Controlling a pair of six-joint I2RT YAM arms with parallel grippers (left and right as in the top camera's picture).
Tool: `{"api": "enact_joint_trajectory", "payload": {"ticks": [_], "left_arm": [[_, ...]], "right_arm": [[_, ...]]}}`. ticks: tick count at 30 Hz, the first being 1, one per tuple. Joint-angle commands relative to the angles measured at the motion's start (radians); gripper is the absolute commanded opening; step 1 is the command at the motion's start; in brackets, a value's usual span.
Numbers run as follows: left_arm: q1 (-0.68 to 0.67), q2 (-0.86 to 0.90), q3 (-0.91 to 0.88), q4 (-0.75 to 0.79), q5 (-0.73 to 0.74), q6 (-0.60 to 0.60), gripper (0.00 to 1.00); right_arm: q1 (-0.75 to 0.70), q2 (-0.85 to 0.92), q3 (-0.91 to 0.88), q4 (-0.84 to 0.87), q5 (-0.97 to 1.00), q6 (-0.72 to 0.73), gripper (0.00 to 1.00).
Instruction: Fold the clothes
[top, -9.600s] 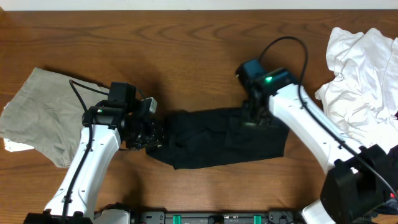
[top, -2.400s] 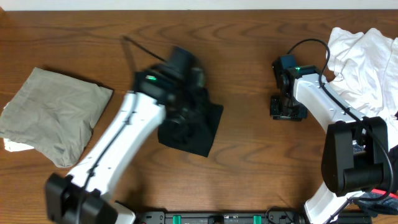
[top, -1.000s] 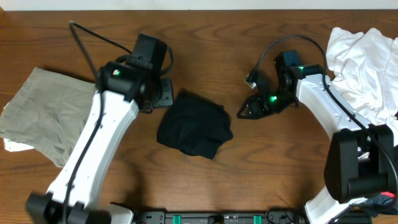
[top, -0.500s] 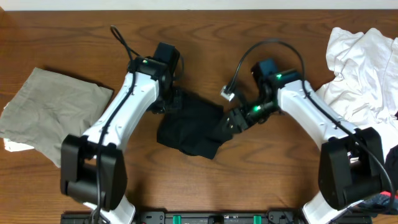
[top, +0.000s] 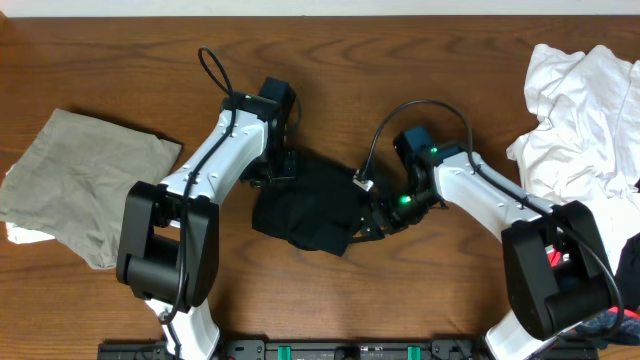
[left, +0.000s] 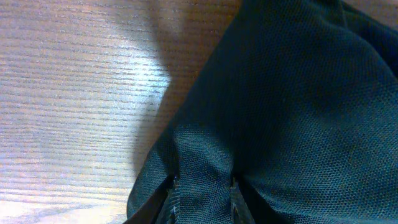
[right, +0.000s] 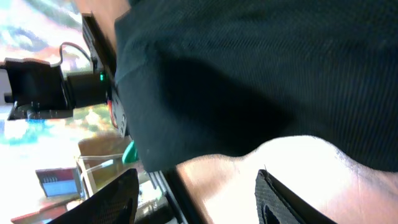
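The black shirt (top: 310, 205) lies bunched in a folded lump at the table's middle. My left gripper (top: 278, 172) sits at its upper left edge. The left wrist view shows that gripper (left: 205, 193) part open over the black shirt (left: 280, 93), with wood to the left. My right gripper (top: 372, 218) is low at the shirt's right edge. The right wrist view shows it (right: 196, 193) open, nothing between its fingers (right: 112, 199), and the black shirt (right: 249, 68) just ahead of them.
A folded khaki garment (top: 80, 180) lies at the left edge of the wooden table (top: 400, 60). A heap of white clothes (top: 590, 110) fills the right side. The right arm's cable (top: 400, 115) loops above the shirt.
The left gripper came down onto the shirt's upper left edge. The right arm swung left and down to the shirt's right edge, and its jaws widened.
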Motion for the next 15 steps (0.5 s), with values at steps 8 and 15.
{"api": "enact_joint_trajectory", "payload": {"ticks": [8,15], "left_arm": [[0.005,0.017,-0.005,-0.003,-0.001,0.01,0.28],[0.005,0.017,-0.017,0.01,-0.001,0.01,0.29]], "right_arm": [[0.093,-0.012,-0.108,0.254,-0.048,0.256,0.59],[0.084,-0.012,-0.113,0.362,-0.048,0.341,0.01]]}}
